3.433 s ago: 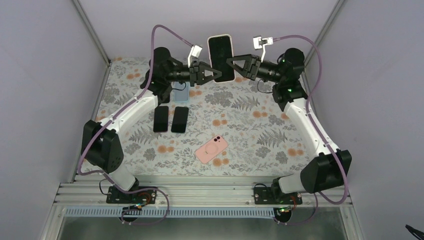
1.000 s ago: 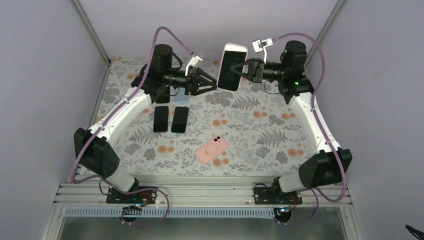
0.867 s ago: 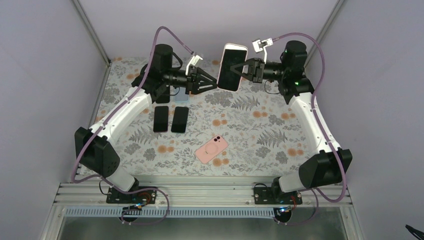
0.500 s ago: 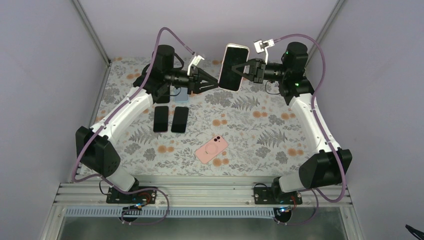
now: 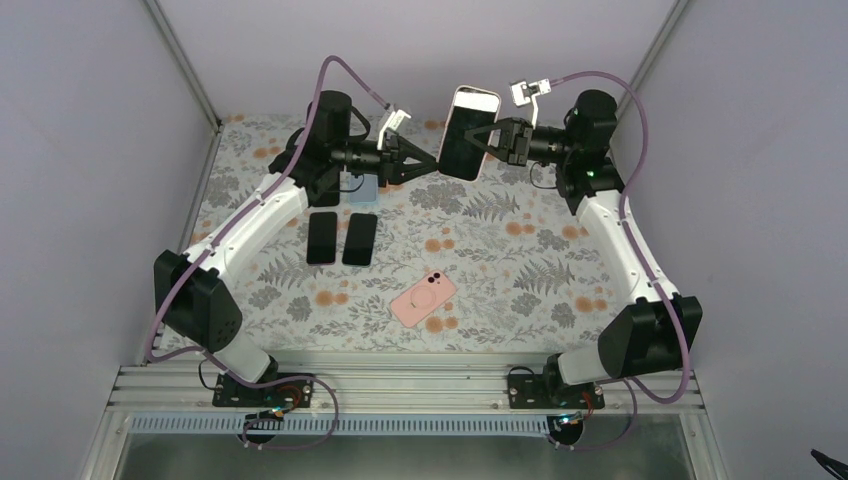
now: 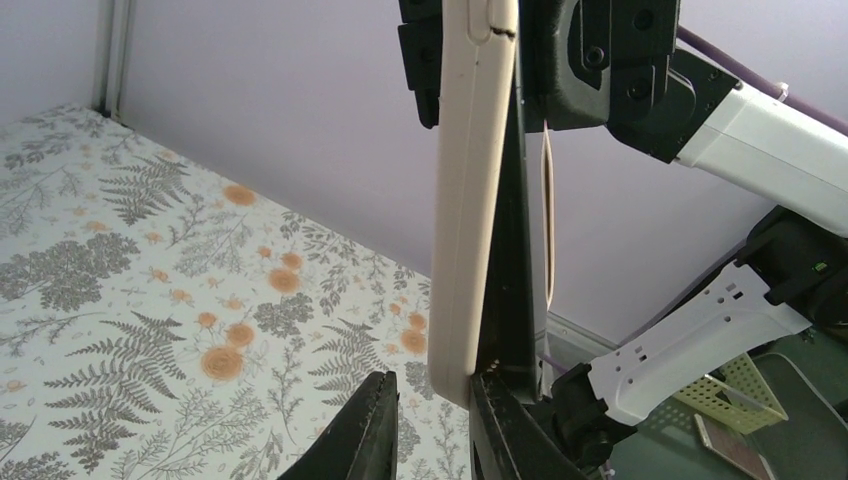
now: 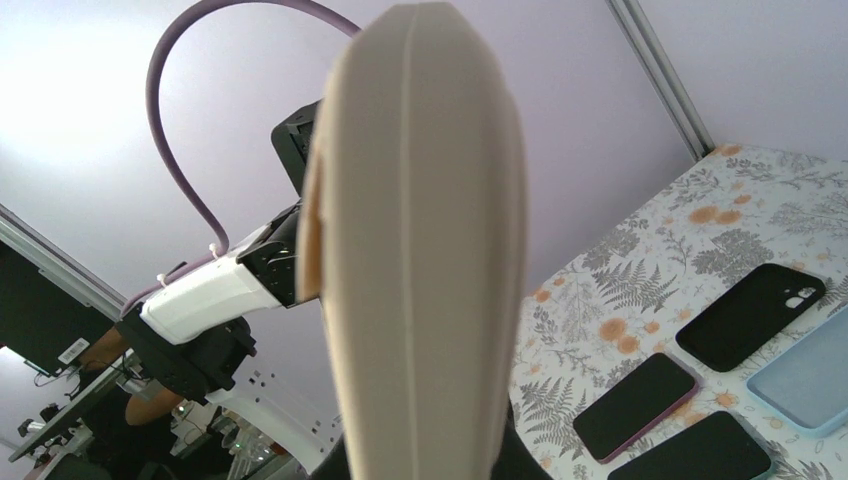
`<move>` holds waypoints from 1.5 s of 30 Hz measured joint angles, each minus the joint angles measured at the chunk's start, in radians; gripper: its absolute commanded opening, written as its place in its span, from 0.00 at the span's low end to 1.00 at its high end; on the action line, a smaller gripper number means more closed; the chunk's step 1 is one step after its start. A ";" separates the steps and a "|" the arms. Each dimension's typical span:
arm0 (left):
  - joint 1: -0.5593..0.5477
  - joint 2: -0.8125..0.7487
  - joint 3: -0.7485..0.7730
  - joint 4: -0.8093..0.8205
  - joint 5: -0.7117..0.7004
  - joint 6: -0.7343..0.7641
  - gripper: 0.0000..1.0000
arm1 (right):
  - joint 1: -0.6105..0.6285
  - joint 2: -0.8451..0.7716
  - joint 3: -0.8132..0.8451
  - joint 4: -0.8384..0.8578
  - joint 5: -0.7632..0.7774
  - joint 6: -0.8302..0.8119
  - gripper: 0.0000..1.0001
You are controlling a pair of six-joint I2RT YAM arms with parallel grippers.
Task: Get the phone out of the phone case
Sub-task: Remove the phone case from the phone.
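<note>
Floral table [image 5: 520,270] lay under both arms. Over its far edge, R gripper [image 5: 487,140] clamped the cream phone case [image 6: 470,200] w/ phone [image 5: 462,140] still inside – long axis near upright, top tipped slightly right, dark screen facing the near edge. L gripper [image 5: 432,163] sat at case's bottom corner, jaws narrow – can't tell if pinching. Pink phone [image 5: 423,298] lay nr middle of table's near edge.
</note>
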 measured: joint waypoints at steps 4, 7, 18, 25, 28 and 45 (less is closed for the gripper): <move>0.000 0.001 0.000 0.006 -0.002 -0.003 0.18 | 0.002 -0.001 -0.012 0.046 -0.006 0.040 0.04; 0.000 0.002 0.000 0.007 -0.001 -0.010 0.18 | 0.006 -0.002 -0.018 0.071 -0.007 0.055 0.04; 0.006 0.031 0.032 -0.005 0.069 -0.029 0.18 | 0.018 -0.013 -0.021 0.052 -0.010 -0.001 0.04; 0.006 0.038 0.041 -0.008 0.142 -0.046 0.18 | 0.043 -0.028 -0.012 -0.047 -0.018 -0.115 0.04; 0.006 0.043 0.050 -0.010 0.159 -0.046 0.18 | 0.047 -0.031 -0.006 -0.081 -0.022 -0.154 0.04; 0.017 0.066 0.060 0.058 0.280 -0.129 0.17 | 0.079 -0.032 0.004 -0.157 -0.037 -0.228 0.04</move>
